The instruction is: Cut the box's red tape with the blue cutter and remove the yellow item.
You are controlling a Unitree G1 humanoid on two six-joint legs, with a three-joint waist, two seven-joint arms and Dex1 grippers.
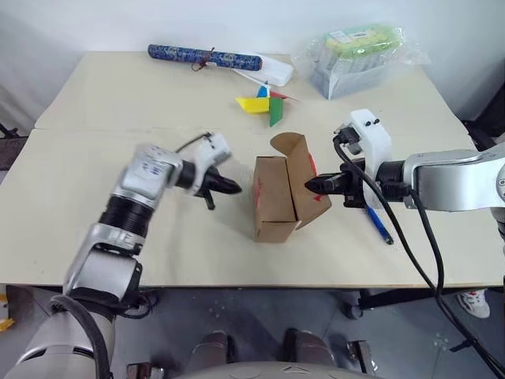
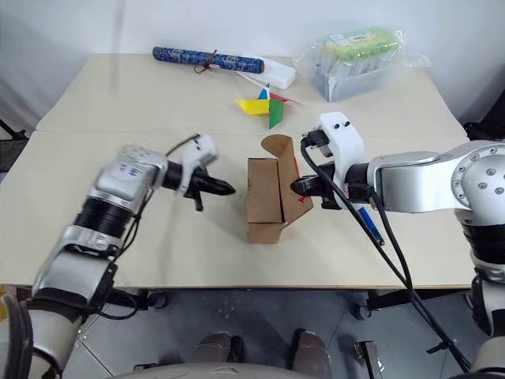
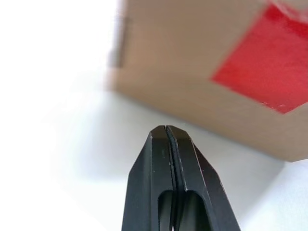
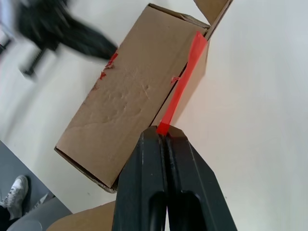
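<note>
Tape parted, box open, yellow item not yet out.

The right gripper (image 4: 166, 137), jaws pinching the red tape (image 4: 180, 89), holds the strip taut off the box (image 1: 272, 197), whose flap stands open just ahead of it. The left gripper (image 1: 233, 187), jaws pressed together on nothing, sits just short of the box's opposite side. The blue cutter (image 1: 379, 224) lies on the table (image 1: 95, 103) beneath the right gripper. Removal remains.
</note>
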